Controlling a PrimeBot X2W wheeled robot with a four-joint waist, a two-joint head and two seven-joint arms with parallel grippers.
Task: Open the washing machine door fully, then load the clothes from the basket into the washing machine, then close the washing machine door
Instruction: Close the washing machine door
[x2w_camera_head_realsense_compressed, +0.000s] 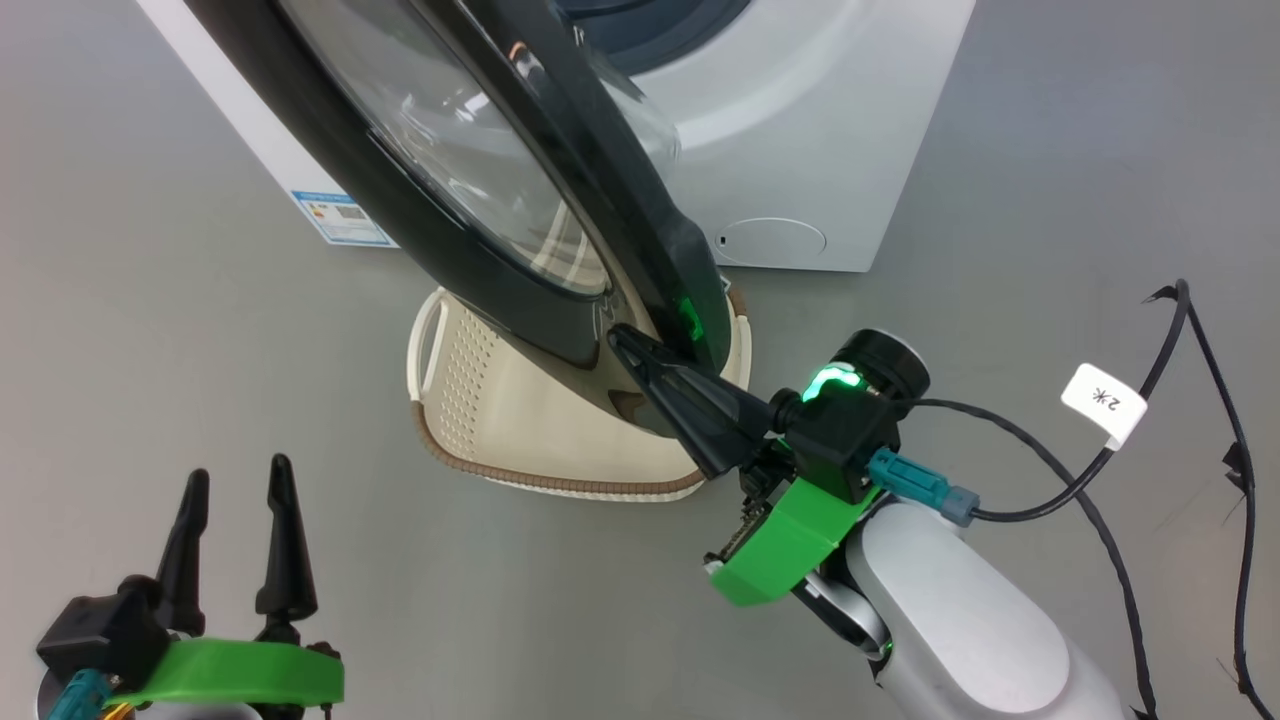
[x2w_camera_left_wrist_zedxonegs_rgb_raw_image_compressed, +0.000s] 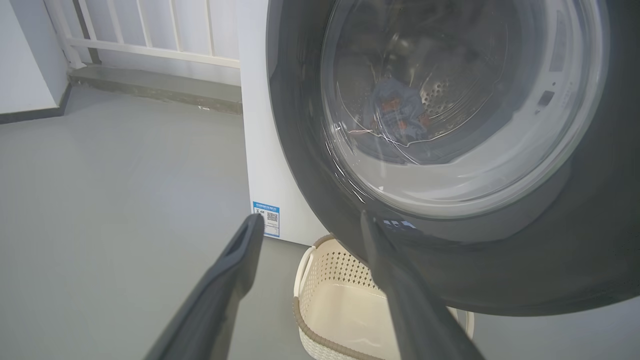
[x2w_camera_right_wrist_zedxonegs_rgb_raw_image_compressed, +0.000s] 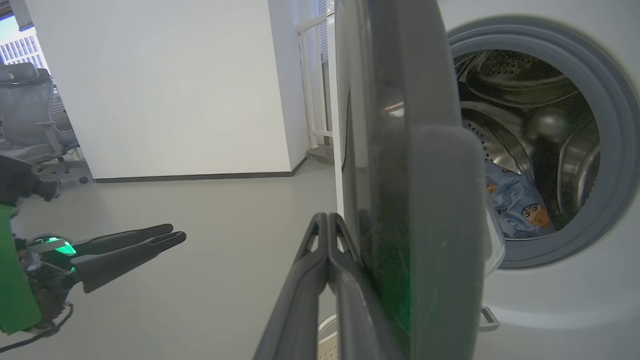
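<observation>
The washing machine (x2w_camera_head_realsense_compressed: 800, 130) stands ahead with its door (x2w_camera_head_realsense_compressed: 560, 340) swung partway open over the basket (x2w_camera_head_realsense_compressed: 560, 485). My right gripper (x2w_camera_head_realsense_compressed: 622, 345) is shut with nothing in it, its tips against the door's black rim near the free edge. In the right wrist view these shut fingers (x2w_camera_right_wrist_zedxonegs_rgb_raw_image_compressed: 327, 222) lie along the door's (x2w_camera_right_wrist_zedxonegs_rgb_raw_image_compressed: 435, 200) outer face. Light-blue clothes (x2w_camera_right_wrist_zedxonegs_rgb_raw_image_compressed: 515, 205) lie in the steel drum and also show through the glass (x2w_camera_left_wrist_zedxonegs_rgb_raw_image_compressed: 400, 112). My left gripper (x2w_camera_head_realsense_compressed: 235, 480) hangs open at the lower left, apart from everything. The basket's (x2w_camera_left_wrist_zedxonegs_rgb_raw_image_compressed: 340, 265) visible inside looks bare.
A black cable with a white tag (x2w_camera_head_realsense_compressed: 1102, 400) loops over the floor on the right. Behind the machine runs a white railing (x2w_camera_left_wrist_zedxonegs_rgb_raw_image_compressed: 150, 45) and a wall. An office chair (x2w_camera_right_wrist_zedxonegs_rgb_raw_image_compressed: 30, 115) stands far off. Grey floor spreads around the left gripper.
</observation>
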